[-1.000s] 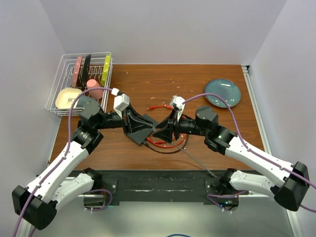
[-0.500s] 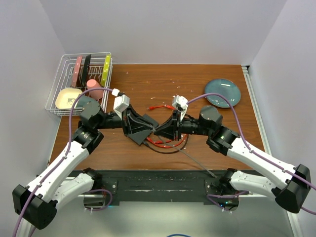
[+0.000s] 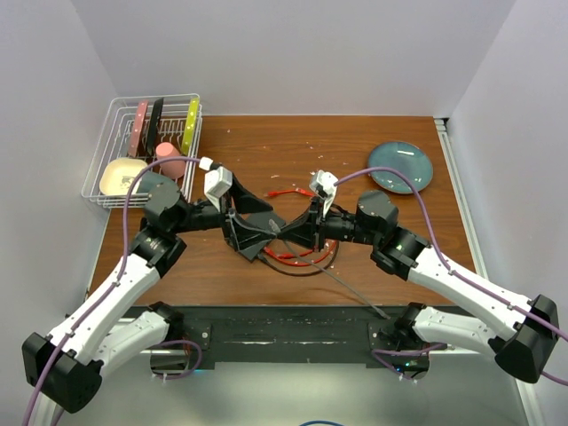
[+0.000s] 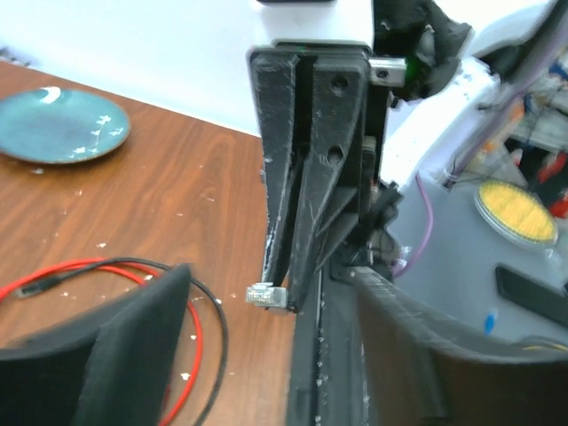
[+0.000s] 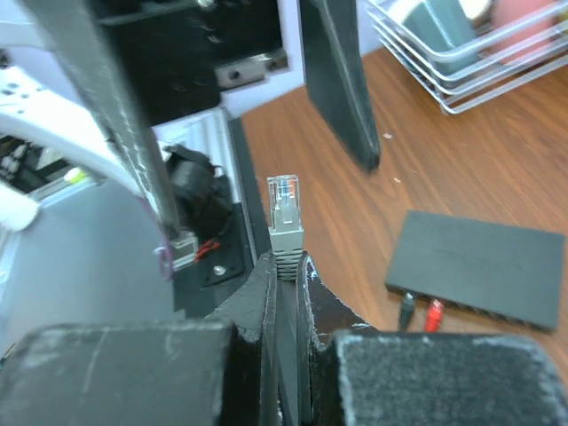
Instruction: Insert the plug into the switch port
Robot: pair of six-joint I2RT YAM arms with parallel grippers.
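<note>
Brown wood table [image 3: 355,142], white walls.

Top view: L gripper [image 3: 264,231] has fingers spread wide, holding nothing. R gripper [image 3: 286,232] faces it, tip between L's fingers, pinched shut. Red cable [image 3: 311,260] loops on table below both. Blue-grey plate [image 3: 400,166] far right, dish rack [image 3: 99,164] far left.

L wrist view: R gripper closed on plug [image 4: 266,295], clear tip poking out, above table.

R wrist view: plug's grey boot pinched in the closed fingertips. Black switch box [image 5: 484,275] lies flat, apart from plug. Red & black connectors [image 5: 433,312] sit in its near edge; free switch port not discernible.
</note>
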